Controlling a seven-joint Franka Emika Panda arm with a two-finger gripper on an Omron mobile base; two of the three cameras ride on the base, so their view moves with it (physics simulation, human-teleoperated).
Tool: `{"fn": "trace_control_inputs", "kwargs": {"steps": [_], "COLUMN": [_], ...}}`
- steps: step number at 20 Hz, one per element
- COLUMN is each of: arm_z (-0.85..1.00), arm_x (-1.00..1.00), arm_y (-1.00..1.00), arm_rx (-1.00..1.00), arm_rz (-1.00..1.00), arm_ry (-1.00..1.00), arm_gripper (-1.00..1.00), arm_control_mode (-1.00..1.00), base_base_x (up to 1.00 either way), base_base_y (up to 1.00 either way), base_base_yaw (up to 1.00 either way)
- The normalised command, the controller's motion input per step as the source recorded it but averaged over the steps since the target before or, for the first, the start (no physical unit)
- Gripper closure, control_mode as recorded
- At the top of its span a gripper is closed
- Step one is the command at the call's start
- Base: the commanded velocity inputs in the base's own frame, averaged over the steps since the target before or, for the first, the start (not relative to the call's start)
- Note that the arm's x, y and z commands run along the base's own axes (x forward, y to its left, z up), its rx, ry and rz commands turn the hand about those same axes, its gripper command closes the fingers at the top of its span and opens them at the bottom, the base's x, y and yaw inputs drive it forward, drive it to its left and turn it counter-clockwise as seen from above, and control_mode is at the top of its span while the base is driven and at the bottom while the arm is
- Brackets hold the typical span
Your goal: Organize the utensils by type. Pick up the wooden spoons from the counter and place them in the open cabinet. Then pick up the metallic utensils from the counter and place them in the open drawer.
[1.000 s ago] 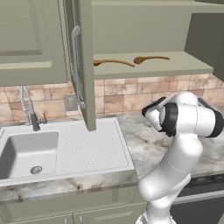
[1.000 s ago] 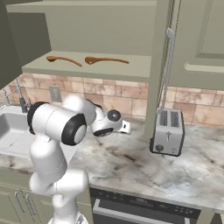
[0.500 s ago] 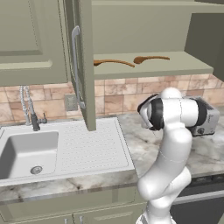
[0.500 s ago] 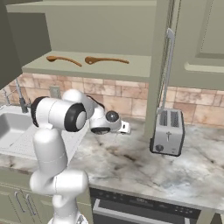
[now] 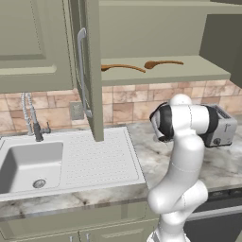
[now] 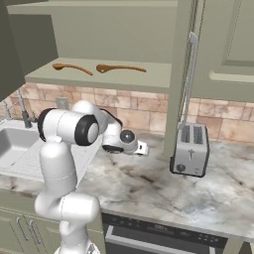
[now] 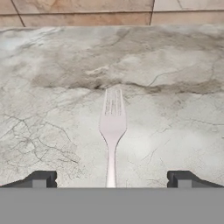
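The gripper hangs low over the tabletop with its jaws spread wide and nothing between them. In the hand view the two dark fingertips stand well apart, one to each side of a fork. The fork lies flat on the marbled stone, centred between the fingertips, tines pointing away toward the tiled wall. No contact with the fork is visible; its handle end is cut off at the bottom of that view.

From the right base view the gripper sits at the end of the bent arm, above the tabletop to the left of the toaster. The fork itself is too small to make out there.

Both wooden spoons, one and the other, lie side by side on the shelf of the open cabinet, with its door swung out. The first half of the task reads as done.

Outstanding: the metallic utensils. The fork is not yet grasped, and a second metal piece is not found in these frames. The open drawer cannot be located either. In judgement, the step in hand is the descent onto the fork; a thin flat piece on stone is liable to slip from the grasp.
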Motion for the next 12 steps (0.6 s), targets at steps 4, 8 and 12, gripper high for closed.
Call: {"fn": "trace_control_inputs", "kwargs": {"steps": [4,8,12], "arm_z": [-0.04,0.00,0.00], "arm_x": [0.02,0.05,0.07], "arm_y": [-0.08,-0.03,-0.01], "arm_rx": [0.00,-0.01,0.00], "arm_rz": [0.00,0.00,0.00], "arm_ry": [0.02,0.03,0.03], "arm_gripper": [-1.00,-1.00,-1.00], "arm_control_mode": [-1.00,-1.00,-1.00], "base_base_x": [0.00,0.00,0.00], "base_base_y": [0.00,0.00,0.00], "base_base_yaw": [0.00,0.00,0.00]}}
